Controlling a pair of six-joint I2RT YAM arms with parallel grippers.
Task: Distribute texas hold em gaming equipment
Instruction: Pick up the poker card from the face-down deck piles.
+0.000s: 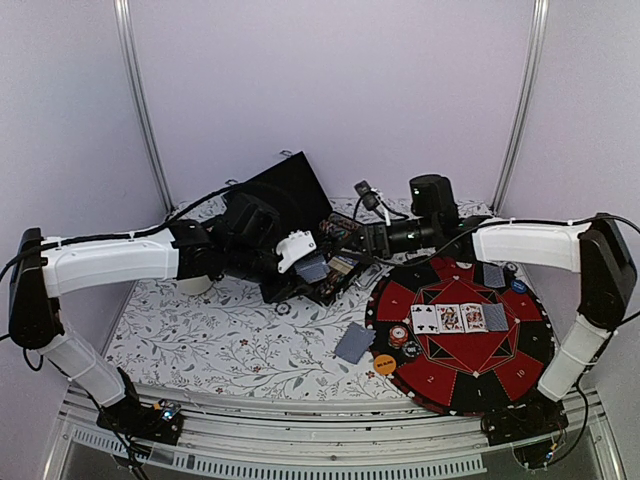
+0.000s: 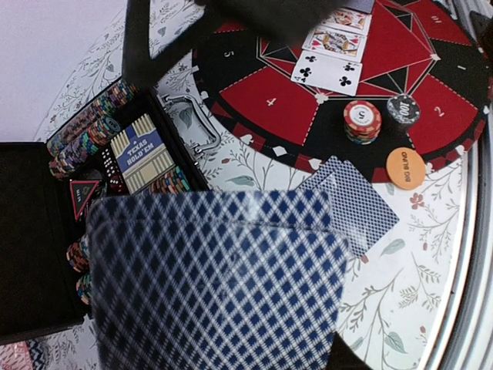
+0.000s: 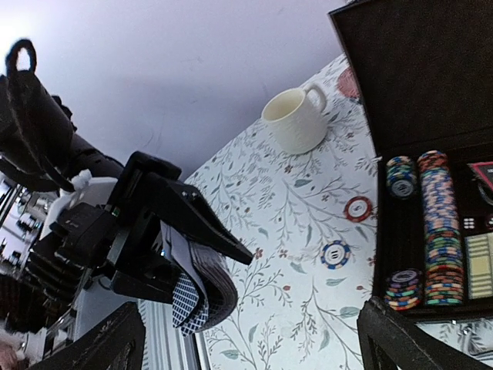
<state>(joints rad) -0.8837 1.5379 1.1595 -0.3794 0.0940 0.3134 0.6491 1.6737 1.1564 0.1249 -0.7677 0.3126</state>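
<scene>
I record the round mat [image 1: 505,350] right of the open case [image 1: 290,190], bearing three face-up cards [image 1: 460,318]. Left gripper [image 3: 204,285] (near the case) is clamped on a deck of cards [image 2: 216,277]. Right gripper [image 3: 250,324], by the case, stands wide, holding nothing. Chip rows [image 3: 439,231] sit inside the case.

In the left wrist view the held cards [image 2: 216,277] are a blue-lattice blur hiding the fingers of the left gripper [image 1: 310,268]. The black case [image 2: 31,231] runs off the left edge; a dark blurred shape [image 2: 293,15] overlaps the far face-up cards [image 2: 327,69]. The right gripper [image 3: 254,339] shows only two dark fingertips [image 3: 408,343], cut by the bottom edge; the markings on the chip stacks [image 3: 439,231] are unreadably small
</scene>
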